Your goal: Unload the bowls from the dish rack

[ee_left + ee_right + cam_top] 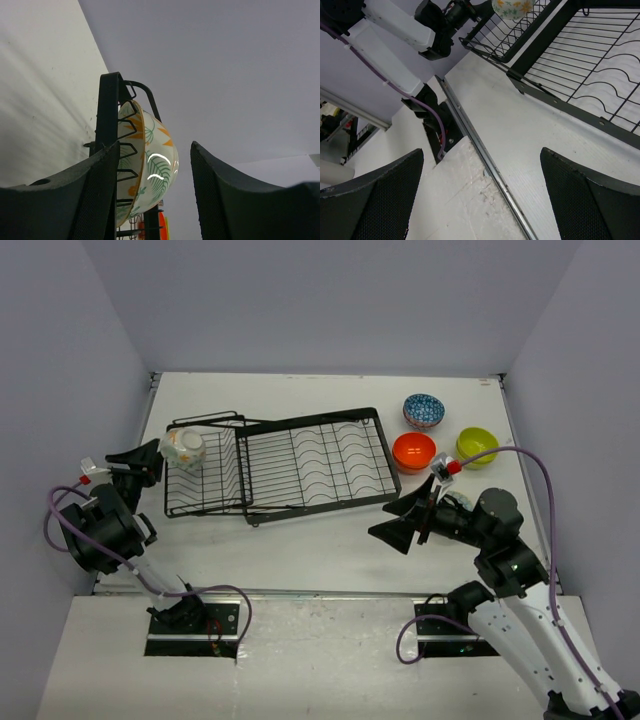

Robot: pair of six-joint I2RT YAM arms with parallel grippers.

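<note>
Just short of the floral bowl (185, 448) in the left basket of the dish rack (310, 455), the left gripper (150, 462) stood apart, unclamped. Grasping seemed in hand; next called for moving in, closing and lifting. Rightward, three bowls (414, 451) sat on the table (300, 540), just beyond the wide-apart right gripper (385, 520).

A cream floral bowl (184, 448) leans on its side in the black wire dish rack (300, 465), at its left end. The blue-patterned bowl (424, 410), orange bowl (414, 451) and lime green bowl (477, 446) sit upright near the table's (300, 540) far right corner.

Glossy bowl (157, 165), matt wire rack (107, 110)
</note>
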